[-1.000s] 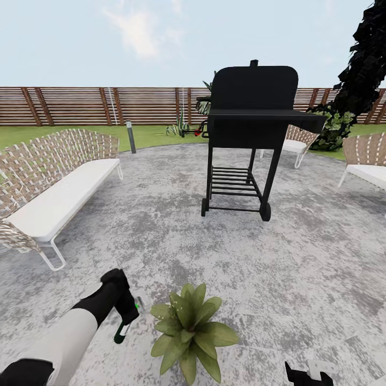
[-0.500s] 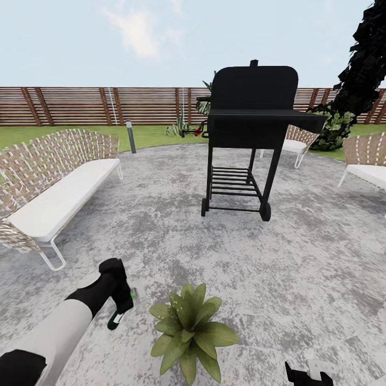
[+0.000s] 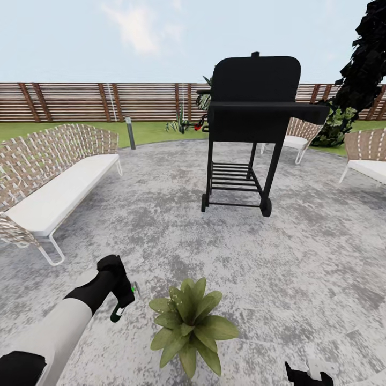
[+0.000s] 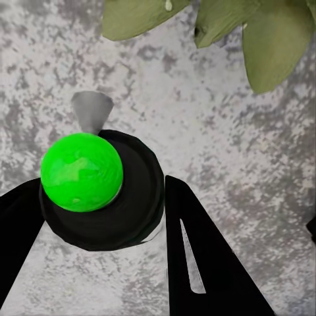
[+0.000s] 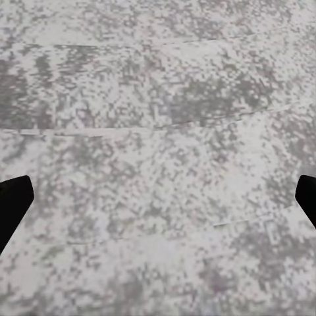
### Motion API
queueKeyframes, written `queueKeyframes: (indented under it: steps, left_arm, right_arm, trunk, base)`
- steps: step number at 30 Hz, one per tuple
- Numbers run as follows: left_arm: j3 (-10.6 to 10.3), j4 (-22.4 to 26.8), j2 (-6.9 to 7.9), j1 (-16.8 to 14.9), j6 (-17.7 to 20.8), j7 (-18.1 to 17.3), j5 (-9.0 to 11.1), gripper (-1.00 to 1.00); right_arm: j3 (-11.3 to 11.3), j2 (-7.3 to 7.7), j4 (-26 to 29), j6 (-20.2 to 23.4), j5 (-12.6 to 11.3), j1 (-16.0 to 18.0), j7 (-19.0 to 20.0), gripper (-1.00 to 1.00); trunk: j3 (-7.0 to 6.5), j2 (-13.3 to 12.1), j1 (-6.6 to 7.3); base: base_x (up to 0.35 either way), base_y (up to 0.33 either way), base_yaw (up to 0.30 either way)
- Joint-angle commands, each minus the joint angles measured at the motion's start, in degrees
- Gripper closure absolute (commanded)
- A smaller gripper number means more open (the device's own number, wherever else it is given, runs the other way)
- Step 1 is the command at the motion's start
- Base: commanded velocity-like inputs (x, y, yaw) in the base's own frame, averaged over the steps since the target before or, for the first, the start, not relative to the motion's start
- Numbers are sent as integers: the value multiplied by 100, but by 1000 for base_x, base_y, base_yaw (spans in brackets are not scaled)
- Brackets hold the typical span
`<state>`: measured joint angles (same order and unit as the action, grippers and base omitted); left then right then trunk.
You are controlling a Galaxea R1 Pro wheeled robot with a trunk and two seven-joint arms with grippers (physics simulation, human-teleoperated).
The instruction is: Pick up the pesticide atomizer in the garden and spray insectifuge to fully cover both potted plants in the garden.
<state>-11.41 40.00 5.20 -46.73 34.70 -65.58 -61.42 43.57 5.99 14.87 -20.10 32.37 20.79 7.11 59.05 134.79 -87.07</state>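
Observation:
My left gripper [image 3: 121, 298] is shut on the pesticide atomizer [image 3: 118, 312], a slim dark-green bottle hanging tilted just above the paving. In the left wrist view the atomizer [image 4: 99, 191] shows end-on as a bright green cap on a black disc, pinched between my black fingers [image 4: 204, 263]. One potted plant [image 3: 188, 327], a low rosette of broad green leaves, stands a little to the right of that gripper; its leaves [image 4: 270, 46] are close by. A pale speck [image 4: 169, 5] sits on a leaf edge; I cannot tell if it is insectifuge. My right gripper [image 5: 158, 197] hangs open over bare garden paving [image 5: 164, 131].
A black grill [image 3: 252, 123] on wheels stands ahead on the round grey paving [image 3: 300, 257]. A wicker bench with a white cushion [image 3: 53, 187] lines the left side, and wicker chairs [image 3: 370, 161] stand at the right. Lawn and a wooden fence [image 3: 80, 102] close the back.
The head camera has shifted, so the grill and plant sit slightly higher in the picture. My left gripper with the atomizer has drawn a little away from the plant and up.

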Motion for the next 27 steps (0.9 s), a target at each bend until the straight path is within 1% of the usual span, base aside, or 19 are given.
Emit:
queueKeyframes:
  steps: [1, 3, 7, 11, 14, 17, 18, 19, 21, 23, 27]
  left_arm:
    - [1, 12, 2, 12, 48, -19, -10, 100]
    - [44, 15, -6, 42, 35, 0, -10, 100]
    - [48, -27, 6, 70, 15, 57, -10, 100]
    - [50, -67, 22, 80, 18, 323, 50, 100]
    - [51, -158, 21, 97, 29, 402, 65, 100]
    - [51, -386, -2, 101, 28, 417, 71, 100]
    - [17, -416, -35, 135, -3, 385, 78, 100]
    - [-10, -448, -67, 169, -21, 361, 51, 100]
    - [-17, -413, 0, 234, -4, 429, -14, 100]
    - [-29, -349, 65, 298, 30, 496, -48, 100]
    - [-36, -221, 196, 374, 62, 576, -200, 100]
  right_arm:
    - [49, -1, -1, -21, 15, 4, 45, -100]
    - [53, -1, -1, -21, 15, 4, 45, -100]
    - [55, -1, 6, -21, 15, 4, 45, -100]
    - [55, 2, 14, -21, 15, 4, 42, -100]
    - [61, 7, 19, -21, 15, 4, 37, -100]
    - [63, 14, 19, -21, 15, 4, 36, -100]
    - [46, 43, -1, -21, 24, 4, 40, -100]
    - [51, 9, 19, -21, 29, -1, 32, -100]
    - [54, -26, 26, -26, 32, -3, 29, -100]
    - [55, -1, 22, -26, 27, -4, 28, -100]
    - [55, 21, 25, -29, 24, -4, 27, -100]
  trunk:
    - [9, 2, 1]
    - [13, 2, 1]
    - [15, 2, 1]
    - [15, 2, 1]
    - [15, 2, 1]
    - [15, 2, 1]
    - [15, 3, 1]
    - [15, 3, 1]
    - [15, 3, 1]
    - [15, 3, 1]
    - [15, 3, 1]
  base:
    - [0, 0, 0]
    - [0, 0, 0]
    - [0, 0, 0]
    - [0, 0, 0]
    - [0, 0, 0]
    - [0, 0, 0]
    - [0, 0, 0]
    - [0, 0, 0]
    - [0, 0, 0]
    - [0, 0, 0]
    - [0, 0, 0]
